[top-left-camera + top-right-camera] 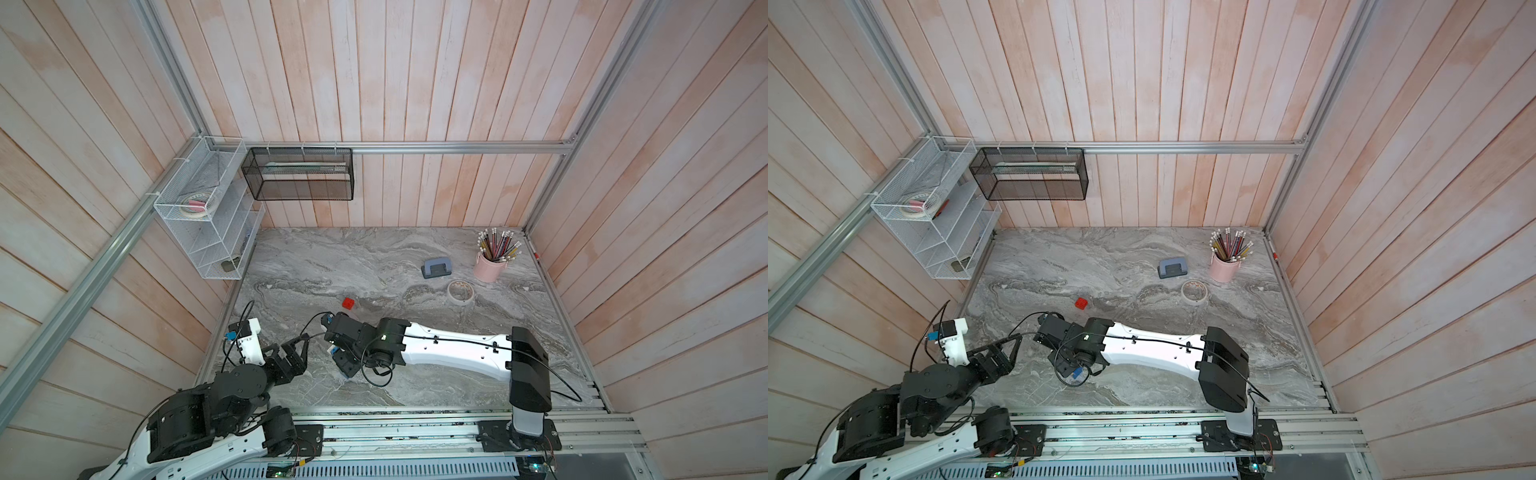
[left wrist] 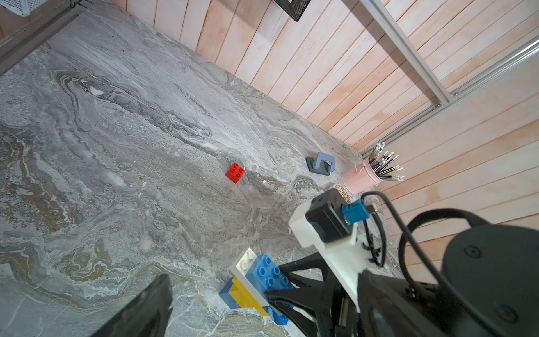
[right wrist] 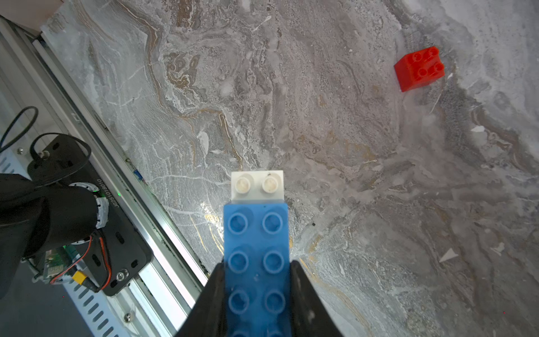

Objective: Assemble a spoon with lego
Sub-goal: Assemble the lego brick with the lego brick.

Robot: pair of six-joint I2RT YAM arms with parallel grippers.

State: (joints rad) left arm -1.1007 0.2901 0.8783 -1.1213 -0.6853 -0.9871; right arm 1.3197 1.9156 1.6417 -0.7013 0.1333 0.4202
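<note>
The right gripper (image 3: 258, 264) is clamped on the sides of the long blue brick (image 3: 256, 233) of the part-built spoon (image 2: 264, 272). Its white brick (image 3: 256, 185) juts past the blue one, with yellow and more blue beneath, low over the front of the marble table (image 1: 415, 257); whether it touches the surface I cannot tell. Just beside it the left gripper (image 1: 299, 352) hangs with its jaws spread wide, and farther back the red brick (image 1: 349, 303) sits alone, studs up, well apart from the spoon, with the hole punch (image 1: 436, 269), tape roll (image 1: 460, 291) and pink pencil cup (image 1: 490, 266) beyond
</note>
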